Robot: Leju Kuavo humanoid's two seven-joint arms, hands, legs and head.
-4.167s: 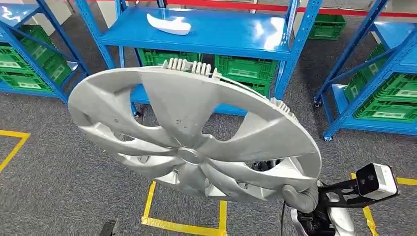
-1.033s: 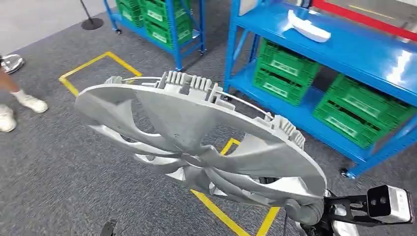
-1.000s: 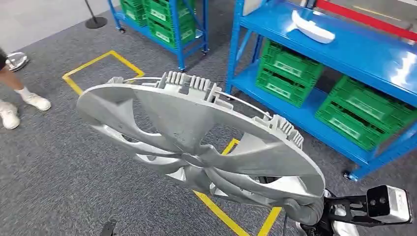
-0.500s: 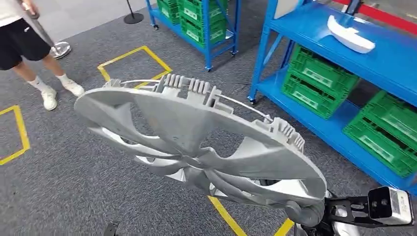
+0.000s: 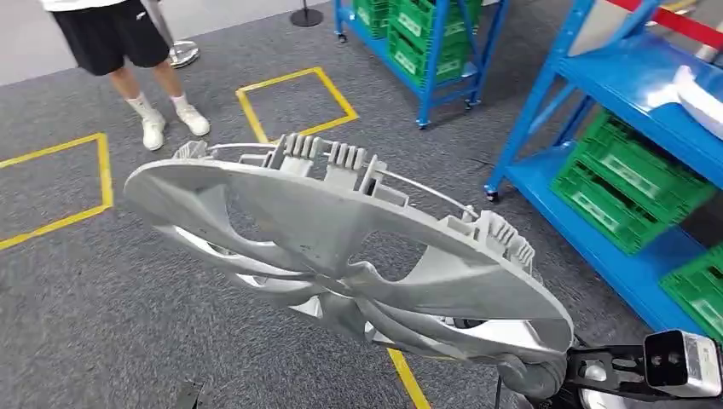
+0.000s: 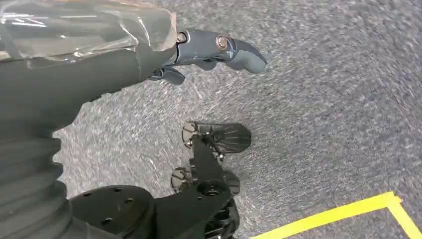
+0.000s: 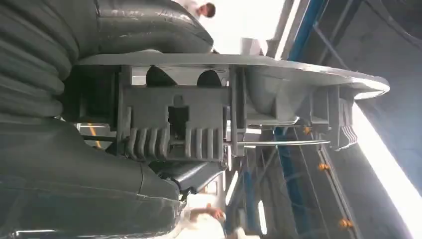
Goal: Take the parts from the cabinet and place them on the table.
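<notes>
Silver hubcap (image 5: 341,256) gripped in right hand (image 5: 530,375), left hand (image 6: 149,55) empty (fingers (image 6: 234,50) loosely apart), green crates (image 5: 627,183) on blue shelving (image 5: 614,85).

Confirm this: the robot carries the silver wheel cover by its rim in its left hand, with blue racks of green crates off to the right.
Not quite: the right hand grips the wheel cover at its rim, as the head view shows. The left hand hangs over the grey carpet holding nothing, as the left wrist view shows. The blue racks with green crates do stand to the right.
</notes>
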